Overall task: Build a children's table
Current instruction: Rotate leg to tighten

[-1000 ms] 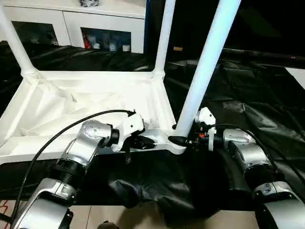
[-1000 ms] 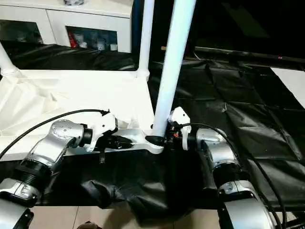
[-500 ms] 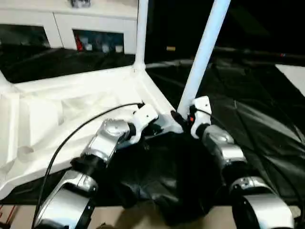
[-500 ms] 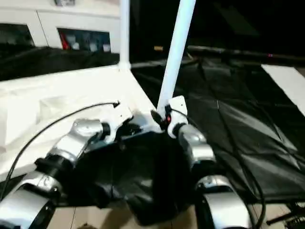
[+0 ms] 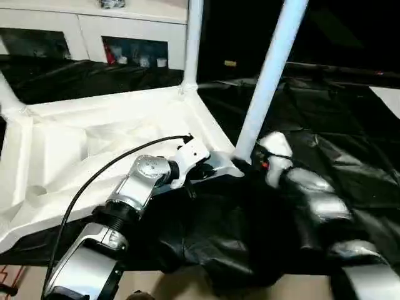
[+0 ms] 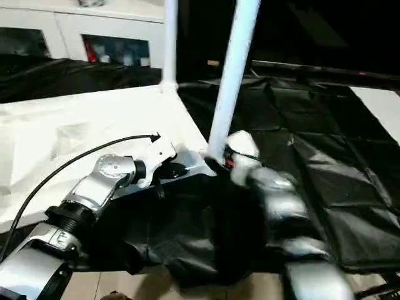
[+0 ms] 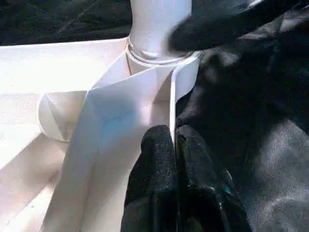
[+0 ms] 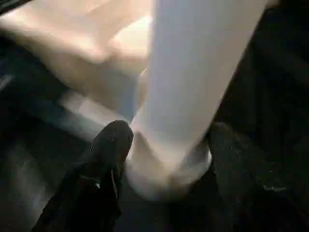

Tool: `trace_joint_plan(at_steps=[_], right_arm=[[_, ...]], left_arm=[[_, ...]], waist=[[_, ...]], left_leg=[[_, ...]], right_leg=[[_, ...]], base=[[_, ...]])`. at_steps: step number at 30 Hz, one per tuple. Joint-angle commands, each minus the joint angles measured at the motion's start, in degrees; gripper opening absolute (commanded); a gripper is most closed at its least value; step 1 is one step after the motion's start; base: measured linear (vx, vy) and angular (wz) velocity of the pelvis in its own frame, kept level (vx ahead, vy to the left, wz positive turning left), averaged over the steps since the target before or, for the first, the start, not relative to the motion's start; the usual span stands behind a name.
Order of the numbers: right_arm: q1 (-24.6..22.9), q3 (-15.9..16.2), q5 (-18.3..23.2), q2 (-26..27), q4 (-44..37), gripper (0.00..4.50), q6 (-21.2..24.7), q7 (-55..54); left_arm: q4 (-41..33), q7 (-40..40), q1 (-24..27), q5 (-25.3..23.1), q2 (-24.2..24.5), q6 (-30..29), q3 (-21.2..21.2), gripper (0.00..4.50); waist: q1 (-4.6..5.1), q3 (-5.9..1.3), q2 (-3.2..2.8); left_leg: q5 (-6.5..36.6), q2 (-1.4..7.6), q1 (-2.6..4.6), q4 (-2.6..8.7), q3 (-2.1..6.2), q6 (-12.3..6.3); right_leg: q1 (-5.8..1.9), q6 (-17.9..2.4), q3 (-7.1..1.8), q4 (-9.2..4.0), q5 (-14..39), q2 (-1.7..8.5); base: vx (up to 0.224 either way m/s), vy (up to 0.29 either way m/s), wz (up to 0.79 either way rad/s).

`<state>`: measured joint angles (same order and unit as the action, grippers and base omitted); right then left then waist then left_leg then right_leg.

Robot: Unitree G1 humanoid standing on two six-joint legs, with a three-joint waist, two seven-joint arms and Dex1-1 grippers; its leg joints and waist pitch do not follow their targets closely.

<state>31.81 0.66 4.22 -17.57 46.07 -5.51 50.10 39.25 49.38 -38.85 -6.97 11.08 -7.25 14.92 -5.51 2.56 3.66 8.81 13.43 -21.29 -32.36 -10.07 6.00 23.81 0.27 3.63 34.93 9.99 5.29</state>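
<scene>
White table (image 5: 94,134), white legs (image 5: 270,75); black floor sheet (image 5: 337,137) (glossy); silver forearms (image 5: 134,187).

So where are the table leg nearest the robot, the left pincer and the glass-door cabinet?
nearest leg (image 5: 269,75), left eye view, mid shaft.
left pincer (image 7: 173,140), left wrist view, shut fingertips on the rim.
cabinet (image 5: 94,28), left eye view, white door frame.

Crumpled black sheeting (image 5: 325,125) covers the floor before a white cabinet (image 5: 94,31) with glass doors.

The white table top (image 5: 112,134) lies upside down on the black sheet, ribs facing up. Three white legs stand in its corner holes: one near right (image 5: 269,75), one far right (image 5: 192,44), one far left (image 5: 7,94).
</scene>
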Motion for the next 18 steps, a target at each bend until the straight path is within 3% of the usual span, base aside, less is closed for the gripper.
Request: trace_joint_plan(at_steps=[1, 3, 9, 10, 11, 17, 18], right_arm=[[-1.69, 1.38, 1.43, -3.24, -1.89, 2.70, 0.76, 8.61], [-1.90, 0.81, 2.15, -4.69, -2.24, 2.70, 1.20, 9.94], [-3.80, -2.52, 5.65, -10.64, -4.99, 2.70, 4.26, 15.28], [-4.15, -2.60, 6.14, -10.76, -5.85, 2.70, 4.76, 15.93], [-4.61, -2.61, 6.86, -10.77, -7.15, 2.70, 5.61, 16.77], [-6.55, -1.21, 9.74, -10.17, -12.39, 2.70, 9.68, 20.93], [-6.83, -0.35, 10.18, -9.87, -13.40, 2.72, 11.06, 21.74]], left_arm=[[-0.85, -1.05, -0.98, 1.10, 0.23, 2.14, -1.33, 0.00], [-0.79, -0.85, -0.98, 1.14, 0.39, 2.28, -1.33, 0.00], [-1.55, 1.57, -0.26, 1.64, 0.86, 3.28, -0.58, 0.00], [-1.79, 2.17, -0.05, 1.84, 0.89, 3.45, -0.42, 0.00], [-2.25, 3.14, 0.30, 2.07, 0.98, 4.03, -0.08, 0.00], [-4.83, 4.25, 1.79, 2.76, 0.98, 4.84, 0.34, 0.00], [-5.64, 4.65, 1.89, 4.28, 0.42, 3.02, -0.72, 0.27]], waist=[[-0.23, -3.39, 0.21], [-0.07, -3.47, 0.49], [-0.05, -3.42, 0.78], [-0.10, -3.41, 0.23], [-0.02, -3.47, 0.51], [-0.20, -3.41, 0.48], [-0.25, -3.40, 0.63]], left_leg=[[15.88, -0.35, 0.57, 3.13, -0.91, -3.21], [15.04, -0.51, 0.07, 3.10, -0.81, -3.63], [13.94, -0.58, 0.15, 2.81, -0.91, -4.27], [13.95, -0.50, 0.17, 2.85, -0.82, -4.34], [13.85, -0.53, 0.15, 2.80, -0.86, -4.48], [14.37, -0.17, 0.37, 2.92, -0.81, -4.45], [14.52, -0.17, 0.31, 2.94, -0.79, -4.33]], right_leg=[[-2.99, -10.36, -1.75, -4.61, 12.97, 1.80], [-3.36, -10.47, -1.60, -4.49, 13.00, 1.85], [-3.23, -10.78, -1.51, -4.63, 14.28, 1.79], [-3.18, -10.66, -1.55, -4.55, 14.18, 1.84], [-3.18, -10.60, -1.50, -4.64, 13.96, 1.79], [-2.91, -11.86, -1.43, -4.43, 12.86, 1.79], [-3.00, -11.75, -1.42, -4.45, 13.29, 1.82]], base=[[0.000, 0.000, 0.00], [0.000, 0.000, 0.00], [0.000, 0.000, 0.00], [0.000, 0.000, 0.00], [0.000, 0.000, 0.00], [0.000, 0.000, 0.00], [0.000, 0.000, 0.00]])
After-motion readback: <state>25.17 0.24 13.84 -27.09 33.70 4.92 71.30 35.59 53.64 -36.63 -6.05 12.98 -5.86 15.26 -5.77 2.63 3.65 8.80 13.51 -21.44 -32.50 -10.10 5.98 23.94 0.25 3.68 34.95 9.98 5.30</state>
